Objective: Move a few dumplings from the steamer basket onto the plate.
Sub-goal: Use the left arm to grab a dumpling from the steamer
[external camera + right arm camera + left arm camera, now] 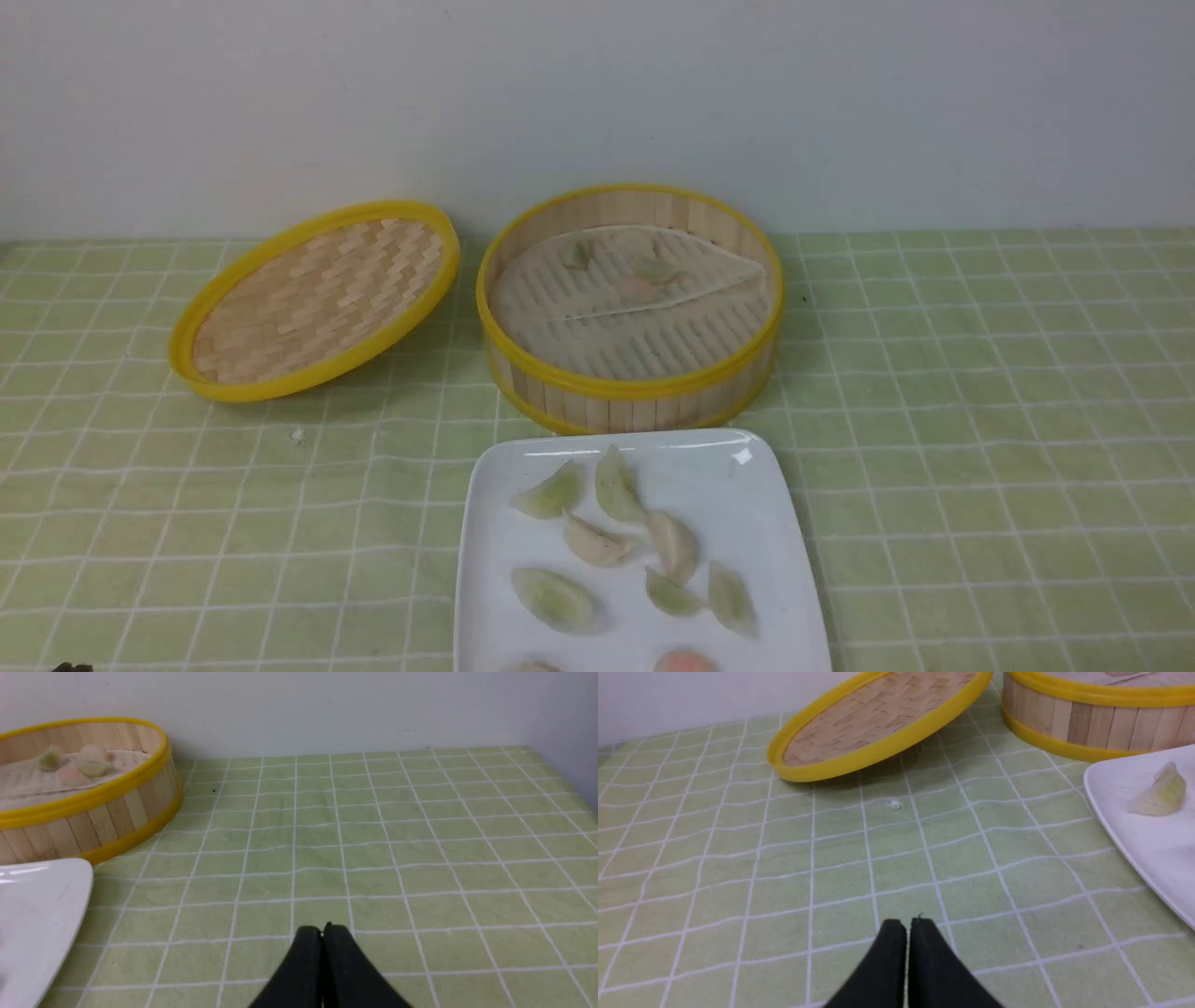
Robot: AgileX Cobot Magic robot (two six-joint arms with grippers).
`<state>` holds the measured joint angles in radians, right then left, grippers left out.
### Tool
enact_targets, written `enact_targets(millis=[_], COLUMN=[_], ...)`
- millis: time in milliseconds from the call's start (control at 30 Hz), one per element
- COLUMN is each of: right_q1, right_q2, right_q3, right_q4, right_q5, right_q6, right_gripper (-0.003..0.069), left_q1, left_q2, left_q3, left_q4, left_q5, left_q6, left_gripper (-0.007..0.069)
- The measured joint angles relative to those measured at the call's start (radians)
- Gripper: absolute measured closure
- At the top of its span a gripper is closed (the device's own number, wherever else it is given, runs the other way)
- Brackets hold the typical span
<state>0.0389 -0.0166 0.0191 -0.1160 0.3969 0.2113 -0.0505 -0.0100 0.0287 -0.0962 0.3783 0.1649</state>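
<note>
Left hand (908, 924): black fingers pressed together, nothing between them, low over the green checked cloth of the worktop (980, 420). Right hand (322, 928): the same, pinched closed and empty. Between the two hands, a little ahead of each on its inner side, sits the glossy white squarish plate (747, 485), with several small crescent-shaped translucent dumplings (597, 541) spread over it, pale green and cream, one pink-orange at the near edge. Just beyond the plate, farther ahead of both hands, stands the round bamboo steamer basket (635, 397) with slat walls and yellow rims. A few more dumplings lie at its far side on the whitish liner (607, 336), which looks partly folded; the count is unclear. Ahead of the left hand on its inner side, the shallow woven-bamboo lid (317, 299) with a yellow rim rests tilted beside the basket. Judgement: dumplings are light, soft, likely slick, and the skins tear easily. Open wide, reach over the basket wall, close gently across the plump middle, not the thin pleated edge. Avoid pinching the liner.
</note>
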Motion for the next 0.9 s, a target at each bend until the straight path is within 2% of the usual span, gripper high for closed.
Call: enact_targets(millis=[800,900], right_q1=[0.0,0.0], right_q2=[0.0,0.0], right_q3=[0.0,0.0], right_q4=[0.0,0.0], right_q5=[0.0,0.0], right_q6=[0.0,0.0], right_gripper=[0.0673,0.0673], left_q1=[0.0,0.0], left_q2=[0.0,0.0], left_q3=[0.0,0.0], left_q4=[0.001,0.043], left_q5=[0.001,-0.009], left_q6=[0.0,0.009], left_gripper=[0.0631,0.0631])
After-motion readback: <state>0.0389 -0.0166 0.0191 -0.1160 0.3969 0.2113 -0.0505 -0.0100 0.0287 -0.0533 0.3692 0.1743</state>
